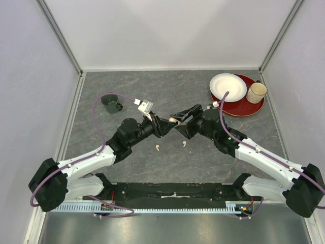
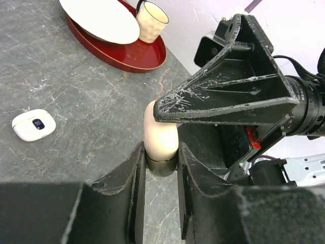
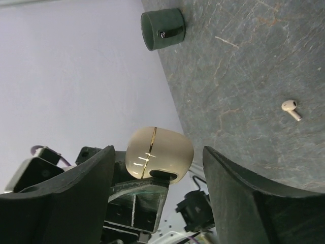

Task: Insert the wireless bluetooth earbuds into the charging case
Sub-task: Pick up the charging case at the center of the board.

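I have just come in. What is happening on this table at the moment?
The left gripper holds a beige charging case above the middle of the table, with its jaws shut on it. The case looks closed. The right gripper faces it with its jaws open on either side of the case, not touching it. Two earbuds lie loose on the table nearby, so none is in the case yet. A white case also lies on the table.

Glossy beige plastic charging case [image 3: 159, 152], matt grey marbled tabletop [image 1: 167, 91], scratched black right gripper fingers [image 2: 223, 96]
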{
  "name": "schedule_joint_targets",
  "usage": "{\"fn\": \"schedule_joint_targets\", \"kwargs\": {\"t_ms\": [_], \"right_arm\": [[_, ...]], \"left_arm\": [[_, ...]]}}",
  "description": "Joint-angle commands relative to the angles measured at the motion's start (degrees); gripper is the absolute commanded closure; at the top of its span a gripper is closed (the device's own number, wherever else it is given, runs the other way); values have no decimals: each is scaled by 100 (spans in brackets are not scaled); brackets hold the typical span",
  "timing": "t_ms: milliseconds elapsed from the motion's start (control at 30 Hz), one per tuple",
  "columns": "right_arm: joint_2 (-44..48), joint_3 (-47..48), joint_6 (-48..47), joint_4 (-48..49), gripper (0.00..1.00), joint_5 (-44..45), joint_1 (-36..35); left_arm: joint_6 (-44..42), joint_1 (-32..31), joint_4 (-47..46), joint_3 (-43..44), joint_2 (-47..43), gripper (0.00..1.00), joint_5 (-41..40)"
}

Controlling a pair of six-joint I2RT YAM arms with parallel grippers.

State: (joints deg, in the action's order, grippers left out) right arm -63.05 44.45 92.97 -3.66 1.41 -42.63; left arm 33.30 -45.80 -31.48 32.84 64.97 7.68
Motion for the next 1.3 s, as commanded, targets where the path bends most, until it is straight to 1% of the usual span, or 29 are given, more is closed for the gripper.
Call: {"fn": "schedule_joint_targets", "kwargs": {"t_ms": [0,33,67,133,267,367,400,467,500,600,633,733,867,900,1000,1100,1267], "right_arm": [[213,179,-894,305,22,-106,-26],[249,170,-990,313,18,-97,-35],[284,152,-1217,313,18,-62,-17],[450,108,-1395,313,16,-44,-8],[723,81,-1869,331,16,-123,88],[715,222,-2046,322,17,-833,246],[628,257,-2020,322,16,-1270,281],[513,362,-1950,331,16,-1633,369],[426,380,-1906,488,17,-1966,378],[319,337,-1564,1024,17,-2407,387],[328,241,-1310,1382,17,-2487,387],[337,117,-896,1832,18,-2697,387],[345,38,-684,1851,21,-2874,387],[372,3,-623,1843,25,-2892,387],[442,-120,-508,1747,29,-2953,387],[469,-147,-429,1720,30,-3076,387],[583,-173,-358,1544,29,-3032,387]], "left_arm": [[-245,-34,-297,144,-98,98,67],[-280,-34,-288,135,-133,98,75],[-367,-43,-279,135,-221,98,102],[-534,-34,-157,152,-318,98,216],[-1253,-17,160,153,-678,98,628],[-1658,-17,266,109,-950,98,971],[-1730,-17,257,100,-1073,98,1050],[-1922,-16,248,108,-1170,98,1165],[-1967,-8,300,126,-1197,98,1270],[-2117,-16,406,231,-1241,98,1385],[-2161,-8,406,240,-1232,98,1402],[-2187,-8,433,249,-1189,98,1446],[-2143,-8,362,223,-1162,98,1438],[-2135,-8,354,214,-1162,98,1420],[-2143,-17,336,197,-1180,98,1376],[-2178,-8,327,197,-1197,98,1306],[-2214,-8,371,223,-1188,98,1323]]}}
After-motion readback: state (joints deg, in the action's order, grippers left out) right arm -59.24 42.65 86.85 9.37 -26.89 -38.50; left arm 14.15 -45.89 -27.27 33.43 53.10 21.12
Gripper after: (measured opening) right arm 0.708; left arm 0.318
